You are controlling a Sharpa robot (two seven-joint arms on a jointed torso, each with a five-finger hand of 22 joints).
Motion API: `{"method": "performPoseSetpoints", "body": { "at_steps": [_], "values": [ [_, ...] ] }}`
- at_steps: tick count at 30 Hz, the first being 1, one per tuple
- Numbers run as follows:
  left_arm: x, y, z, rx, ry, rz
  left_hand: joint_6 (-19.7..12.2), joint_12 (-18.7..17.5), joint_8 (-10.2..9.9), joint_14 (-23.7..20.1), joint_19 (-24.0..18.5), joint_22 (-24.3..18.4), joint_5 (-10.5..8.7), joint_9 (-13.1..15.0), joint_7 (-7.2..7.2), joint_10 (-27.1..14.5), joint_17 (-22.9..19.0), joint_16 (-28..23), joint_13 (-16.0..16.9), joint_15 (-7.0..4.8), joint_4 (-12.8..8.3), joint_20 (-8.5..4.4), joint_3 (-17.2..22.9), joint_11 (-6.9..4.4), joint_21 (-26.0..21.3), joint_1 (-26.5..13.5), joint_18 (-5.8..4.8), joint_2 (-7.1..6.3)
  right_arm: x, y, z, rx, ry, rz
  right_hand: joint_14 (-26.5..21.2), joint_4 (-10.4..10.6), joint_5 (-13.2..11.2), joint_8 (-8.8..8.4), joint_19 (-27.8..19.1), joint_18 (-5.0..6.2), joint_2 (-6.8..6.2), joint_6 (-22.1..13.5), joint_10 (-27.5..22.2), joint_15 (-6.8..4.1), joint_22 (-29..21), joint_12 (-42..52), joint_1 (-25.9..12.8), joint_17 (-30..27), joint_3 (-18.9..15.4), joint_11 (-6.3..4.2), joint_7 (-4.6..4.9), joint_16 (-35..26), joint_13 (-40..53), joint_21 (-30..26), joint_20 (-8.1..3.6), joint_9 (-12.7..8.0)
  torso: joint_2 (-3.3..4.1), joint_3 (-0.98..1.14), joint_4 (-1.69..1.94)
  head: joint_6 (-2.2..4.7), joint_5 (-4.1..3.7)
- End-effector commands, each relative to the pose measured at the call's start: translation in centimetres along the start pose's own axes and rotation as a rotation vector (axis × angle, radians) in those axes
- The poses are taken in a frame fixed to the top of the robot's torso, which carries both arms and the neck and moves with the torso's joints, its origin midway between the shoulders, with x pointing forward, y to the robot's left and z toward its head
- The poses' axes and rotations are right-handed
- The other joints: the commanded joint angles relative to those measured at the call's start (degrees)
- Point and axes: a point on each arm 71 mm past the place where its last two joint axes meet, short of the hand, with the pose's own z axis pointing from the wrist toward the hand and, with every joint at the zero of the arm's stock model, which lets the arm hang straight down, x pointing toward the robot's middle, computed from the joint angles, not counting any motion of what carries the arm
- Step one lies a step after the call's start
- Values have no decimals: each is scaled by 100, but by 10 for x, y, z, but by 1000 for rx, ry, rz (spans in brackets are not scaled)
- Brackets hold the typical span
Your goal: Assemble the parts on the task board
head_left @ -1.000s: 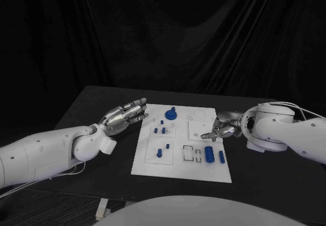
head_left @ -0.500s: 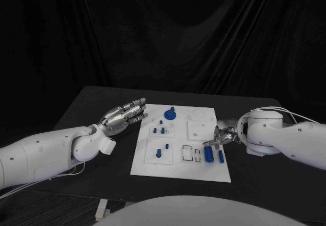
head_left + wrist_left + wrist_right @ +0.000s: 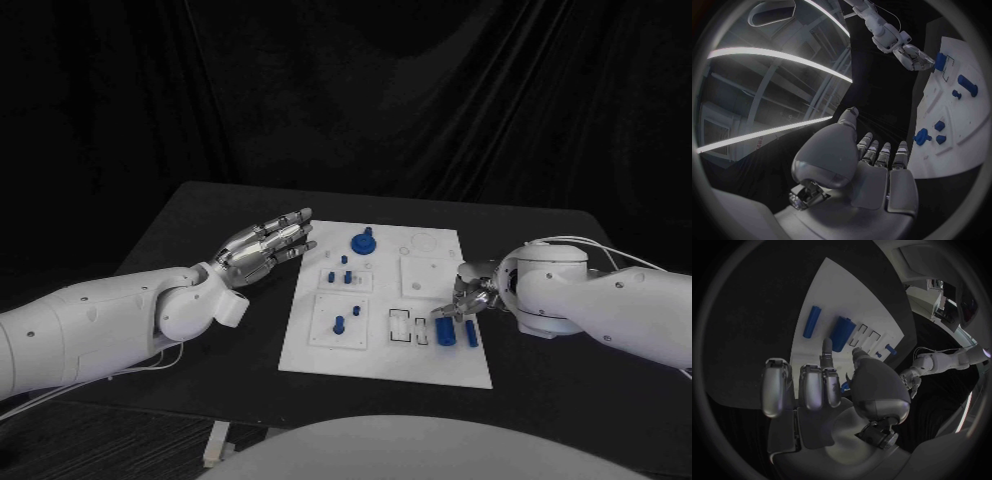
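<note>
The white task board (image 3: 387,345) lies mid-table. At its far end stands a blue knob-shaped part (image 3: 362,241), with small blue pegs (image 3: 342,274) below it and one peg (image 3: 338,322) nearer me. A thick blue cylinder (image 3: 444,328) and a slim blue rod (image 3: 470,334) lie at the board's near right. My right hand (image 3: 464,298) hovers just over the cylinder (image 3: 841,333), one finger and the thumb reaching toward it and spread apart, the other fingers bent; it holds nothing I can see. My left hand (image 3: 268,244) floats left of the board with its fingers straight and apart, empty.
The black table (image 3: 188,230) runs out on both sides of the board, with bare room to its left under my left hand. A raised white square plate sits on the board's far right. In the left wrist view the board (image 3: 967,60) and my right hand (image 3: 914,55) show beyond my left hand (image 3: 873,172).
My right hand has moved along the board's right edge toward me, from beside the white square plate to above the blue cylinder. The left hand has stayed put.
</note>
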Motion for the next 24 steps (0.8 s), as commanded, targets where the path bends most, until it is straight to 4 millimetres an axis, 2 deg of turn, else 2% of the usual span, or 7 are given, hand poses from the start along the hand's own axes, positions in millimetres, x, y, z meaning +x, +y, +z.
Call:
{"method": "performPoseSetpoints", "body": {
  "at_steps": [1,8,13,18,24],
  "values": [
    [2,0,1,15,10,-15,-32,39,19,9,5,6,26,2,-8,-2,2,37,1,59,-37,53,-4,17,11,2,103,48,2,-2,3,29,-9,-2,396,-30,18,-82,253,13,4,-39,601,54,1197,20,93,380,-5,38,43,-50,1508,-66,49,-39,3,-1,-1,-1,12],
    [2,2,1,12,13,-19,-32,42,20,10,7,7,19,2,-9,-4,3,40,1,86,-31,63,-10,11,12,-13,102,49,10,1,8,31,21,-14,367,-91,61,-283,211,40,-55,-117,601,94,1158,20,219,223,-21,87,99,-134,1508,-186,88,-134,-3,0,3,-1,18],
    [2,3,1,10,13,-20,-35,50,21,12,13,13,18,3,-16,-6,5,48,1,161,-20,87,-16,5,15,-39,90,59,15,3,11,34,49,-28,352,-176,340,-455,178,64,-95,-185,601,134,1125,20,340,130,-20,134,149,-185,1508,-291,126,-207,-1,-1,0,-1,27],
    [1,4,0,8,12,-21,-34,49,22,13,16,18,18,3,-16,-7,7,52,0,172,-19,92,-17,6,17,-42,87,59,18,5,13,34,56,-29,350,-300,534,-490,172,70,-104,-138,601,138,1117,20,487,99,10,136,148,-199,1508,-320,137,-200,0,0,1,-1,18],
    [1,4,-1,6,11,-22,-34,50,22,13,17,20,19,3,-16,-7,7,52,0,175,-19,94,-17,7,18,-43,86,59,19,6,15,35,52,-24,342,-516,1083,-405,157,86,-105,-13,601,107,1096,20,709,43,86,97,101,-227,1508,-391,117,-49,0,-1,-1,-1,28]
  ]
}}
